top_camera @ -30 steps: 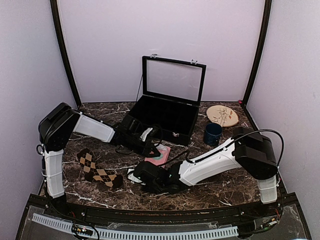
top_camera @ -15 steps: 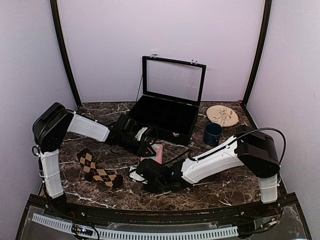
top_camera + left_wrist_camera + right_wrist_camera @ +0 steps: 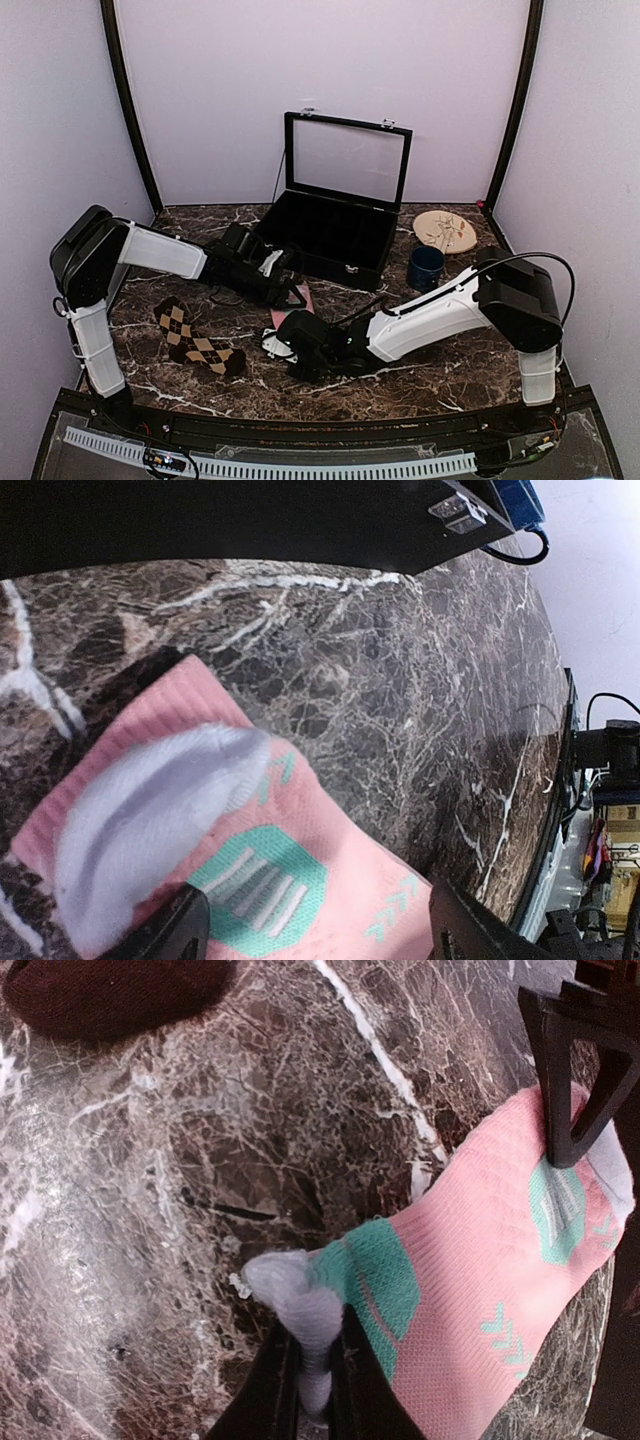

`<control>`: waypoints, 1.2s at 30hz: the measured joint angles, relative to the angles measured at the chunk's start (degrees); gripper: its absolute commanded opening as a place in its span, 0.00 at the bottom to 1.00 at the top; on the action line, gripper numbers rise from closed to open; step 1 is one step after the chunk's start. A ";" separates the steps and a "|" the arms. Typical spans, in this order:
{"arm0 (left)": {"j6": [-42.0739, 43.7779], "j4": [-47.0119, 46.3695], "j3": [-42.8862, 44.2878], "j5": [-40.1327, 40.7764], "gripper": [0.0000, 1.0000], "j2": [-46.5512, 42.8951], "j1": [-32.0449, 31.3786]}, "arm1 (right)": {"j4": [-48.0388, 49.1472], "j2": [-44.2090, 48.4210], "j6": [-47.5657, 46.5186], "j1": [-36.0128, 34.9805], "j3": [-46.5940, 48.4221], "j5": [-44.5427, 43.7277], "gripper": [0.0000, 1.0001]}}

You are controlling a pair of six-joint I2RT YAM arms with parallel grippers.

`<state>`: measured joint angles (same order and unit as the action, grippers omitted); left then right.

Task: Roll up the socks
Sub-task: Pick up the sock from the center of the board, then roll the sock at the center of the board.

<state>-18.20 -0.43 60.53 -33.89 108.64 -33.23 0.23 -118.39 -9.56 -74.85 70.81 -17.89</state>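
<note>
Left claw (image 3: pixel 320 925) has spread wide; right claw (image 3: pixel 311 1380) pinches pink sock (image 3: pixel 470 1230).

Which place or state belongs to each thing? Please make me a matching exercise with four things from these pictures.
Things:
1 pink sock
2 brown sock
3 mug
4 box

Places or states:
a lid standing open
b toe pinched by the right gripper
c lying alone, far left
d upright, just right of the box

Pairs: 1-b, 2-c, 3-d, 4-a
</note>
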 measured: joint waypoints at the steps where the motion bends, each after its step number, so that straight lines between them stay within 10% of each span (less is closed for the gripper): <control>1: -0.22 0.26 -0.09 0.22 0.79 -0.52 0.13 | -0.02 0.02 0.13 0.07 0.02 0.24 0.10; 15: -3.74 0.35 -4.66 4.20 0.80 -8.59 5.27 | -0.72 0.55 2.45 0.26 0.02 4.31 0.10; 36: -16.48 -12.48 -34.73 8.26 0.71 -37.55 6.56 | -1.42 0.76 11.32 2.40 1.70 15.10 0.13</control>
<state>-34.68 -12.91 25.80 -25.63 71.09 -26.68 -1.19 -117.62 1.76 -72.44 72.51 -2.79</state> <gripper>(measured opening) 0.723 0.127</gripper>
